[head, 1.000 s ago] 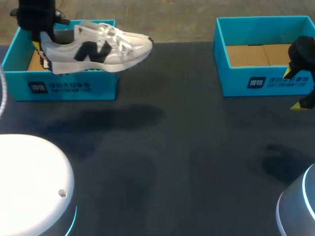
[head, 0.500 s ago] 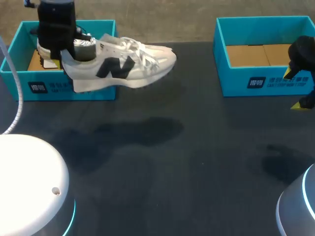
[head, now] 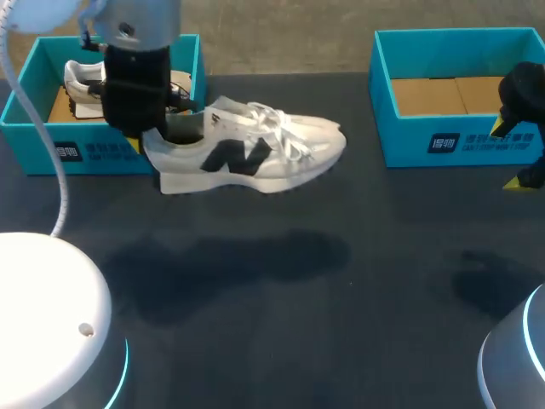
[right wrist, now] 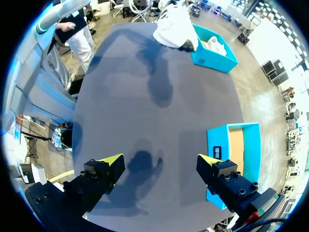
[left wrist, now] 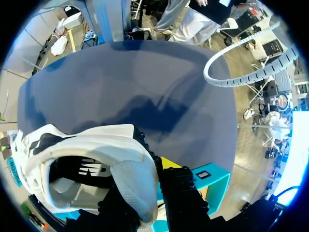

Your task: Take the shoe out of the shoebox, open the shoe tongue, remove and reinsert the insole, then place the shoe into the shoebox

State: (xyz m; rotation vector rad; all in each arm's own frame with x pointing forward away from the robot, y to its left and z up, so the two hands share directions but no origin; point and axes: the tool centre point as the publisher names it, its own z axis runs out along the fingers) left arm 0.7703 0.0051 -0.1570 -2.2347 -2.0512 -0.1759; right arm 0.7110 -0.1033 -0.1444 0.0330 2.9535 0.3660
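**1 sneaker clamped by the heel beside the left shoebox, 1 lying inside it**

Count: 2 sneakers, 2 shoeboxes, 2 grippers, 1 table.

The left shoebox [head: 94,152] is an open turquoise cardboard box at the far left corner of the dark matte table [head: 341,298]. Inside it lies the second sneaker [head: 78,78], white, mostly hidden by the left arm.

The sneaker [head: 255,158] is a white lace-up running shoe with a black side mark. It hangs in the air just past the left shoebox's front right corner. Its heel is nearest that corner and its toe points away from the box, towards the middle of the table. Its sole is roughly level, and its shadow falls on the table on the near side of the left shoebox.

The left gripper [left wrist: 152,191] is clamped on the sneaker's padded heel collar. 1 finger goes down inside the shoe opening and the other, yellow-tipped, presses the outside of the heel. The rest of the shoe extends ahead of the fingers.

The right shoebox [head: 460,141] is the same turquoise with a bare brown cardboard floor. It stands well apart from the left shoebox, at the opposite far corner.

The right gripper [right wrist: 158,162] hangs over the table end opposite the left shoebox. Its 2 fingers are spread wide with only the table below them.
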